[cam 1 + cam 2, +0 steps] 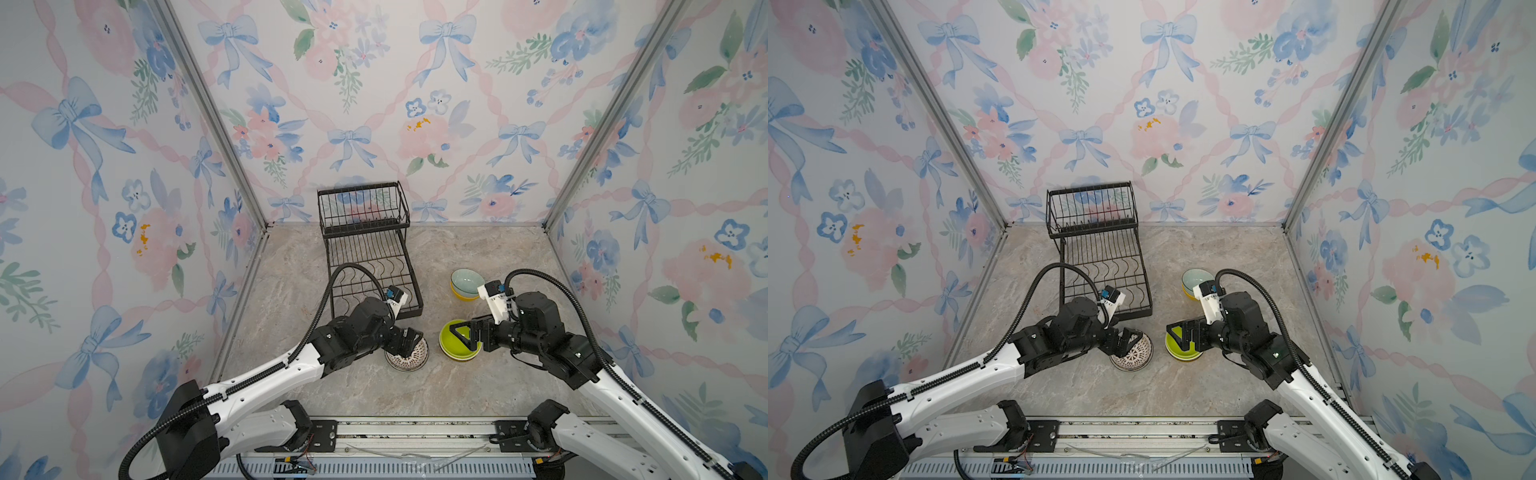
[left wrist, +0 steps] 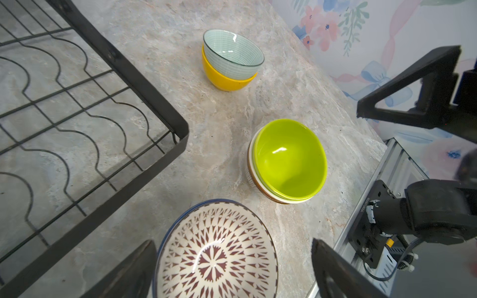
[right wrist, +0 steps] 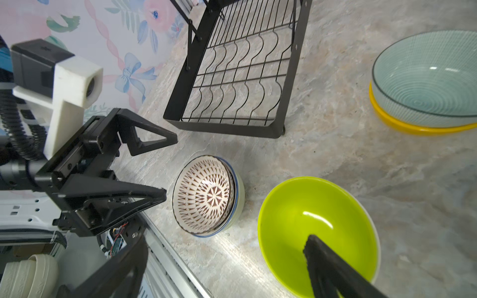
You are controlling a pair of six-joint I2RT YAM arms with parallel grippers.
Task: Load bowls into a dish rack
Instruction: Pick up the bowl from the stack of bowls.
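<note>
The black wire dish rack stands at the back left with nothing in it. A white patterned bowl tops a small stack near the rack's front corner. My left gripper hangs open over it, one finger on each side of the rim. A lime green bowl tops a second stack to the right. My right gripper is open above that bowl. A pale teal bowl sits in a yellow bowl further back.
Flowered walls close in the marble tabletop on three sides. An aluminium rail runs along the front edge. The rack's front corner lies close to the patterned bowl stack.
</note>
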